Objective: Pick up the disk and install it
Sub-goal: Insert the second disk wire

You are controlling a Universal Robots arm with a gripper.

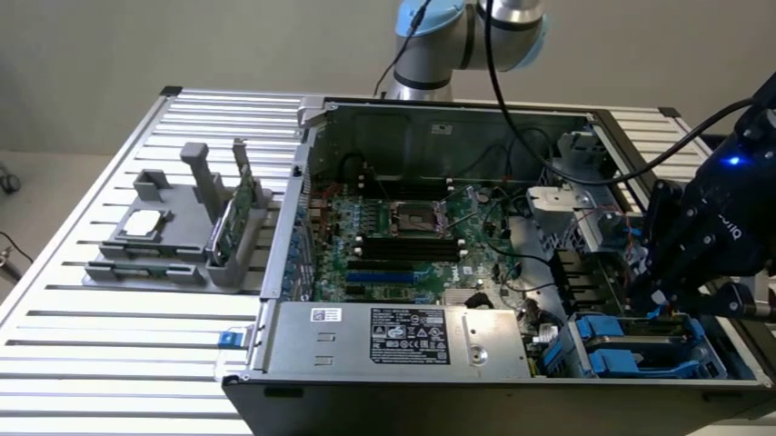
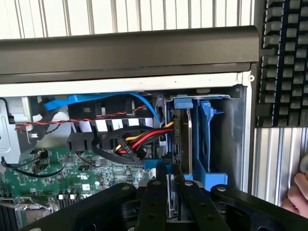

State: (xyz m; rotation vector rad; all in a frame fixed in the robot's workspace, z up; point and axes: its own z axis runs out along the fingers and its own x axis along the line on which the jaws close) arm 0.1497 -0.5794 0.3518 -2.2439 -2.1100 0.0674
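Disk [image 2: 179, 144]: on edge in the blue drive bay [image 2: 208, 139], at four o'clock of the open computer case [image 1: 485, 272] in the exterior view. Gripper [image 2: 172, 192] fingers pinch narrowly on its near edge. Step: insertion, apparently part-seated. Next move calls for a straight push along the bay rails. Long axis runs into the bay, away from the gripper.

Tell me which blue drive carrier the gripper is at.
The gripper is at the occupied carrier with the disk edge-on, beside the cables; the neighbouring blue carrier, next to the case wall, looks empty.
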